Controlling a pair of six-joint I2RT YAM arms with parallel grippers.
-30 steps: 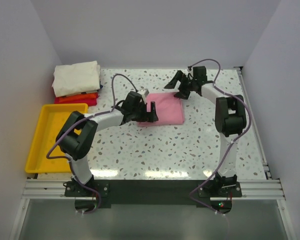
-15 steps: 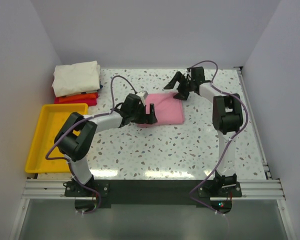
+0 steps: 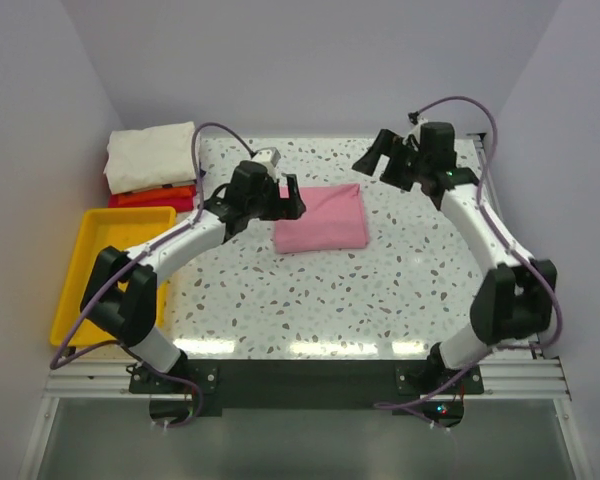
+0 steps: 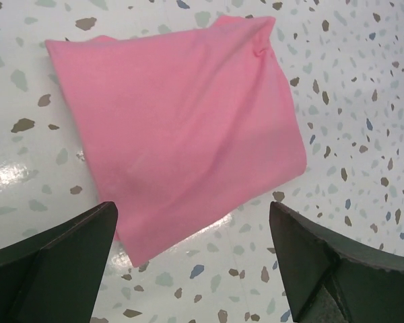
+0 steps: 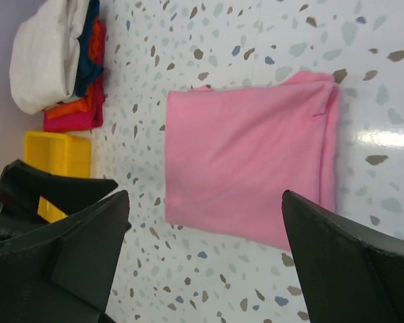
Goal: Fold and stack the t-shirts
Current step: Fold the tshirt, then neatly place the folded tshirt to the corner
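Observation:
A pink t-shirt [image 3: 321, 218] lies folded as a rectangle on the speckled table; it also shows in the left wrist view [image 4: 182, 128] and the right wrist view [image 5: 249, 161]. A stack of folded shirts stands at the back left, cream-white [image 3: 153, 155] on top, orange [image 3: 155, 194] and red [image 3: 152, 204] under it; the stack shows in the right wrist view [image 5: 50, 54]. My left gripper [image 3: 292, 196] is open and empty above the pink shirt's left edge. My right gripper [image 3: 376, 160] is open and empty, raised beyond the shirt's far right corner.
A yellow plastic tray [image 3: 72, 290] sits at the left edge of the table, also in the right wrist view [image 5: 57, 153]. White walls close in the table at the back and both sides.
Both grippers have let go of the pink shirt and lifted away from it. The left moved back left, the right moved right and up. The shirt lies flat and folded.

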